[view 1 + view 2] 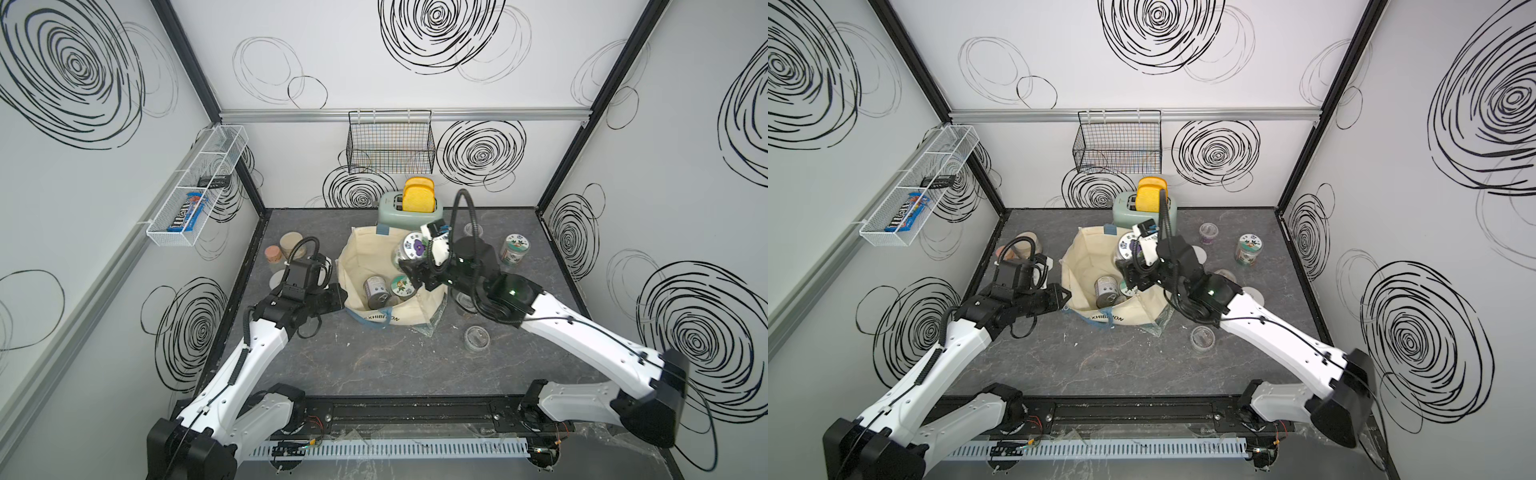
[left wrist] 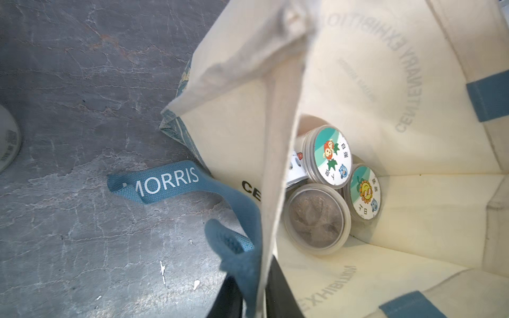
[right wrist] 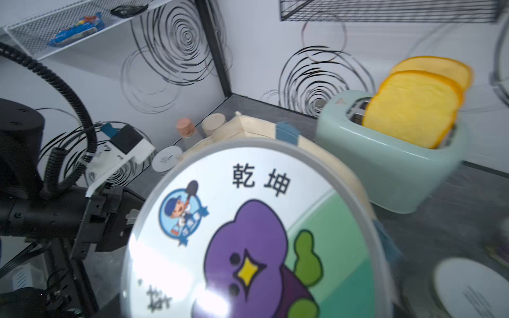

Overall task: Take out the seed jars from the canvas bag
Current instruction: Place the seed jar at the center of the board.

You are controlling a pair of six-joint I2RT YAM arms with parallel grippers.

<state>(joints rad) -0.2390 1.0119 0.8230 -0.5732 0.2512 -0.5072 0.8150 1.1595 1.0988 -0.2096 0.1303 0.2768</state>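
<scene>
One seed jar point(image 1: 417, 246) clamped in right gripper point(image 1: 405, 261), above canvas bag point(image 1: 357, 259).

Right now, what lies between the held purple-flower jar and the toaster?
In the right wrist view, the canvas bag's far rim, with a blue strap end, lies between the purple-flower jar and the mint-green toaster.

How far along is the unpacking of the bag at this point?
Done: jars such as the green jar and a clear tub stand on the table beside the canvas bag. In hand: the right gripper holds the purple-flower jar above the bag, while the left gripper pinches its rim. Left: at least three jars inside, including the sunflower-lid jar.
</scene>
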